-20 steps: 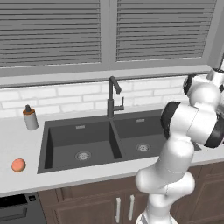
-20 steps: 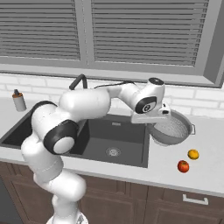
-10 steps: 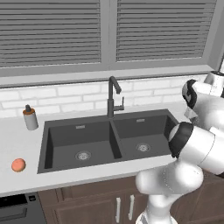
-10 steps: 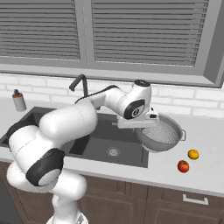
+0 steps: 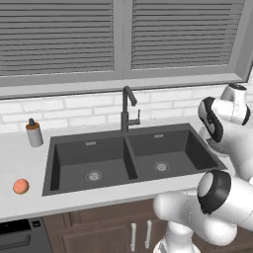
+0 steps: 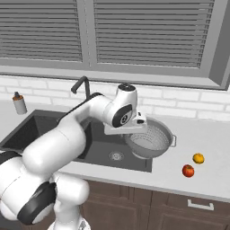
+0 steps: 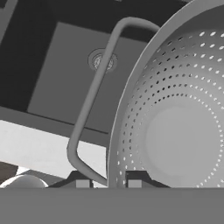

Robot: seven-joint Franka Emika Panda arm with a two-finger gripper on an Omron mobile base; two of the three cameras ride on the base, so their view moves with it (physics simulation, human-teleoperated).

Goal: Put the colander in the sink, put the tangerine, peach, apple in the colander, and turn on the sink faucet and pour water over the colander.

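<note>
The white arm's two-finger jaws (image 7: 108, 183) are clamped narrowly on the rolled rim of the round silvery-grey perforated metal colander (image 6: 152, 141), one dark fingertip (image 7: 82, 182) outside the wall and the other inside it, just beside a thin wire side handle (image 7: 94, 94). The colander hangs tilted from the jaws, raised above the right end of the dark charcoal double-basin sink (image 6: 54, 134), its far side over the pale grey surface (image 6: 197, 139). Below the jaws in the hand view lies a basin floor with its round steel drain (image 7: 102, 61).

Well beyond the colander from the jaws, a small yellow-orange tangerine (image 6: 198, 158) and a deep red apple (image 6: 188, 170) rest near each other on the surface. On the opposite side of the sink, far from the jaws, a pale pinkish-orange peach (image 5: 20, 186) sits near the surface's front edge. The tall slim black faucet (image 5: 127, 108) stands behind the divider between the basins, and a small grey soap dispenser bottle (image 5: 33, 132) stands beyond the far basin.
</note>
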